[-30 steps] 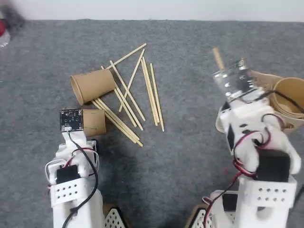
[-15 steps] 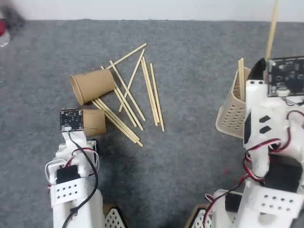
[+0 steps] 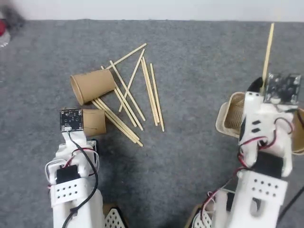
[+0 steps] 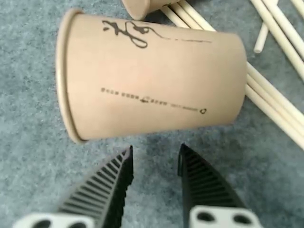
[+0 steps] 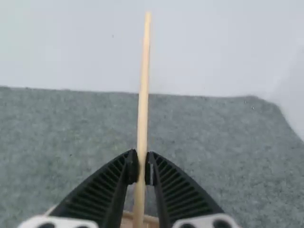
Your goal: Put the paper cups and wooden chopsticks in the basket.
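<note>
At the right edge of the high view, my right tool [image 5: 141, 164] pinches one chopstick [image 3: 268, 52] low down, upright just above the basket [image 3: 227, 121], so I fear it may pivot on release and tip out onto the bench [image 3: 190, 156]; my left tool [image 4: 156, 151] sits open beside a cup [image 4: 152, 76].

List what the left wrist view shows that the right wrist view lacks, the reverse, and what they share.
Left wrist view: a paper cup lying on its side before the left gripper, fingers open, with loose chopsticks beside it. Right wrist view: the right gripper shut on a single chopstick, a pale wall beyond. Both: grey carpet.
</note>
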